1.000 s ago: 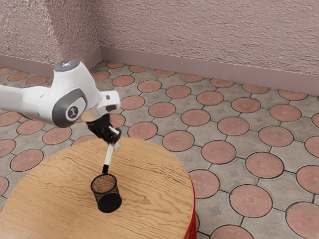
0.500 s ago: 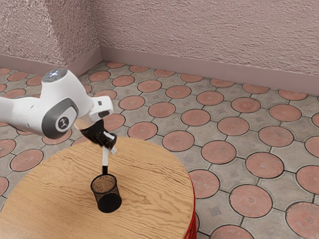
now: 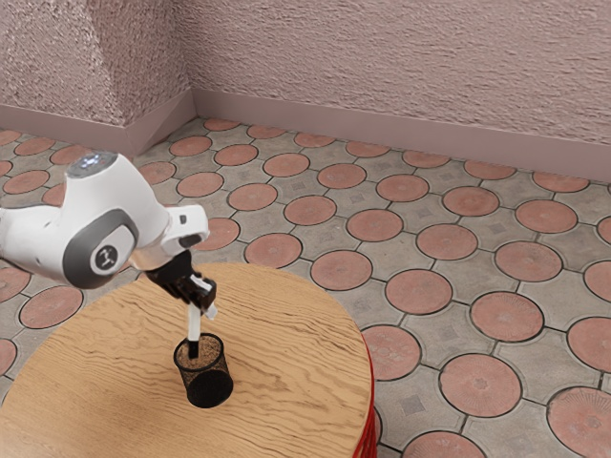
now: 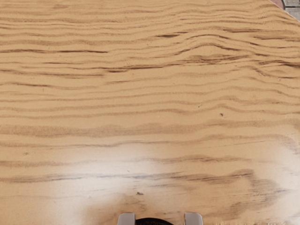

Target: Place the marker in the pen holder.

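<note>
Black mesh pen holder [image 3: 209, 385] standing upright on a round wooden table [image 3: 286, 348], with 1 white marker [image 3: 195, 327] nearly upright over its mouth, black end down and seemingly just within the rim, though the depth is hard to judge. Above the pen holder, the gripper's [image 3: 201, 301] 2 fingers clasp the marker; beyond the pen holder lie a tiled floor [image 3: 417, 291] and a pink wall [image 3: 401, 76].

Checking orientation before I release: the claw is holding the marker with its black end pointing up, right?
Not quite: the exterior view shows the claw holding the marker with its black end pointing down, not up.
</note>
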You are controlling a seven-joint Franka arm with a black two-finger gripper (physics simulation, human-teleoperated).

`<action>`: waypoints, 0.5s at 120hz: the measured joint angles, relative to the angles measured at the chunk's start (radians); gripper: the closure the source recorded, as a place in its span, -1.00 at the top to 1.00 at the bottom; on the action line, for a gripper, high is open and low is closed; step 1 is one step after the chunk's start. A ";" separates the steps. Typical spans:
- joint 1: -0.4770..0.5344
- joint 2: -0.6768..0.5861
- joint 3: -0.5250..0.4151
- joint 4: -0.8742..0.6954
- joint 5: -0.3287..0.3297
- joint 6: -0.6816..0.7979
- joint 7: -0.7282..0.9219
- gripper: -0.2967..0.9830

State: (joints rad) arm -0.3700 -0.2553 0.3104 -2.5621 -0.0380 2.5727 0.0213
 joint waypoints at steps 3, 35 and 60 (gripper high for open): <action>-0.004 0.003 0.000 0.000 0.000 0.003 0.000 -0.63; -0.010 0.005 0.001 0.003 -0.027 0.013 0.039 0.08; 0.006 0.247 0.052 0.546 -0.032 -0.247 0.093 0.34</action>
State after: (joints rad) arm -0.3637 -0.0082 0.3627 -2.0164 -0.0701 2.3255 0.1147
